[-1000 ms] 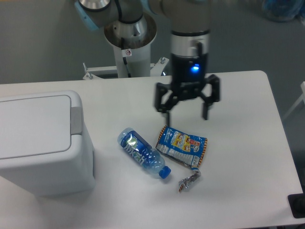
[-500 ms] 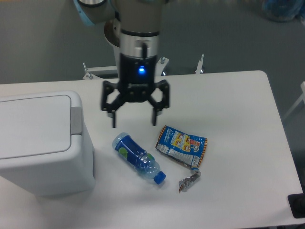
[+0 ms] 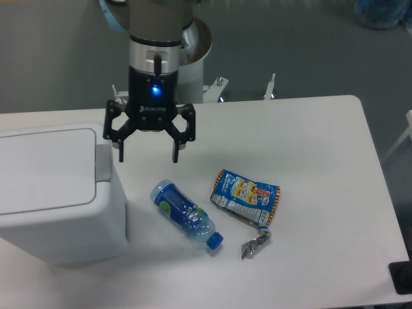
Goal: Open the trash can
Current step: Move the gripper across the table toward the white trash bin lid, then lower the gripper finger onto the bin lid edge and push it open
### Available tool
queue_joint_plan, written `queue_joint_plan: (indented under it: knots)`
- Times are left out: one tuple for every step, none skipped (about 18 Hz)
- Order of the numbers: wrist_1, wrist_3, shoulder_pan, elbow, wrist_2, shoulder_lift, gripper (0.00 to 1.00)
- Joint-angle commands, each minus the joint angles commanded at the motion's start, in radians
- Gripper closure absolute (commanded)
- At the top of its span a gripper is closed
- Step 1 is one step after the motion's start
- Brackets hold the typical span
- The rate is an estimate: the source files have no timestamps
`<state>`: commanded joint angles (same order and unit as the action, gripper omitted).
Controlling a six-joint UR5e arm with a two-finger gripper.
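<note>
1. White plastic fills the left of the fixed camera's frame: the large boxy white trash can (image 3: 58, 193) with rounded corners stands at the table's left edge, its flat white lid (image 3: 45, 168) shut and the grey push tab (image 3: 103, 162) running along the lid's right side.

2. My two-finger gripper (image 3: 147, 150) hangs above the white table (image 3: 322, 161), jaws spread wide and holding nothing; a blue light glows on its body. Its left fingertip hangs just beside the tab, apart from it as far as this view shows.

3. Nearby lie a blue-labelled clear plastic bottle (image 3: 185, 215) on its side with a blue cap, a crumpled blue snack packet (image 3: 245, 195) and a small twist of silver foil (image 3: 255, 245), all right of the bin and below my fingers.

4. Judgement: the can is not yet open, and the move in hand looks like lining a fingertip up over the tab to press it.

5. Risks: a finger landing on the lid panel rather than the tab would likely leave the latch unmoved. A push with sideways force might shove the light bin along the table. With jaws this wide, the right finger could clip the bottle on a low descent and roll it.
</note>
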<state>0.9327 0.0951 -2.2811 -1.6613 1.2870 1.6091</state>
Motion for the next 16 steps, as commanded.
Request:
queue_joint_plan:
  knots:
    - [0.0,0.0,0.0,-0.002,0.0,0.003,0.0]
    - [0.0,0.0,0.0,-0.002,0.0,0.006,0.0]
    - [0.002,0.0,0.002,-0.002,0.0,0.006,0.0]
    - [0.002,0.0,0.002,-0.002,0.0,0.008,0.0]
    - [0.0,0.002,0.002,-0.002,0.0,0.008,0.0]
    - [0.0,0.002,0.002,-0.002,0.0,0.009,0.0]
    - [0.0,0.002,0.003,-0.002,0.0,0.014,0.0]
    - [0.0,0.002,0.003,-0.003,0.0,0.017,0.0]
    - [0.0,0.002,0.005,-0.005,0.0,0.018,0.0]
    - [0.0,0.002,0.008,-0.005,0.002,0.023,0.0]
    - [0.0,0.002,0.009,-0.005,0.002,0.025,0.0]
    - [0.0,0.002,0.011,-0.005,0.002,0.025,0.0]
    - [0.0,0.002,0.012,-0.005,0.002,0.025,0.0]
    - [0.0,0.002,0.014,-0.005,0.002,0.025,0.0]
    - [0.0,0.002,0.017,-0.005,0.002,0.025,0.0]
    - [0.0,0.002,0.018,-0.005,0.002,0.025,0.0]
